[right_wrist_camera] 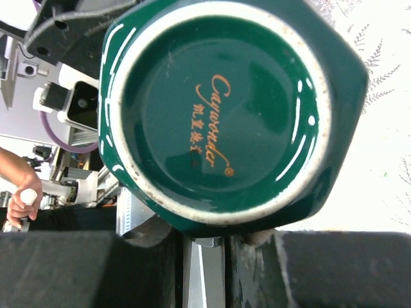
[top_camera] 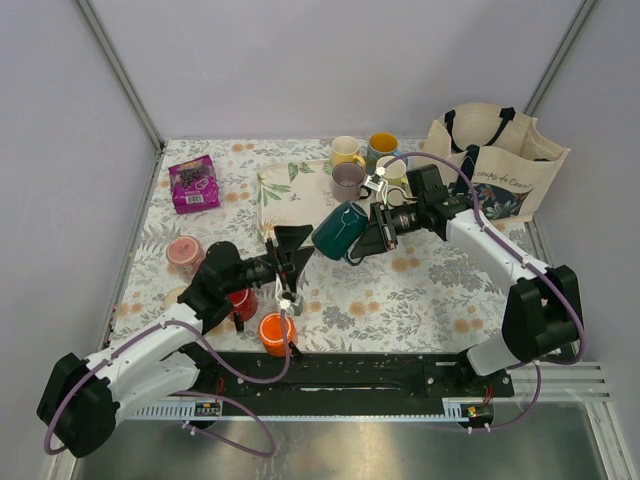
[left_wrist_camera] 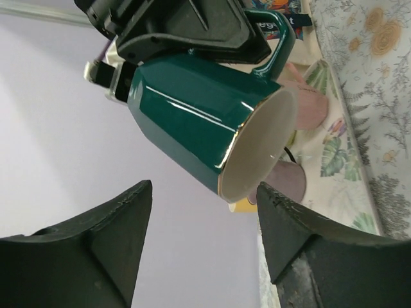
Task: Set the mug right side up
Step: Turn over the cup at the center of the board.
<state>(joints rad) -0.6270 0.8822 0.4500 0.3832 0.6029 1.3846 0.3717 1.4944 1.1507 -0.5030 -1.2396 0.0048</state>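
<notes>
The mug (top_camera: pixel 185 252), dusty salmon-pink, stands on the flowered cloth at the left; nothing holds it. My left gripper (top_camera: pixel 283 255) is to its right, above the cloth. It is open with nothing between its black fingers (left_wrist_camera: pixel 122 218). The left gripper (left_wrist_camera: pixel 204 199) points at the cream mouth of a dark green mug (left_wrist_camera: pixel 205 128). That green mug (top_camera: pixel 340 230) hangs tipped on its side in mid-air. My right gripper (top_camera: pixel 372 235) is shut on its handle. In the right wrist view the green mug's base (right_wrist_camera: pixel 218 115) fills the frame above the right gripper (right_wrist_camera: pixel 225 256).
A red mug (top_camera: pixel 240 303) and an orange mug (top_camera: pixel 275 333) stand under my left arm. Several mugs, including a mauve one (top_camera: pixel 348 180) and a yellow one (top_camera: pixel 345 150), cluster at the back. A purple packet (top_camera: pixel 195 185) lies back left. A tote bag (top_camera: pixel 495 165) stands back right.
</notes>
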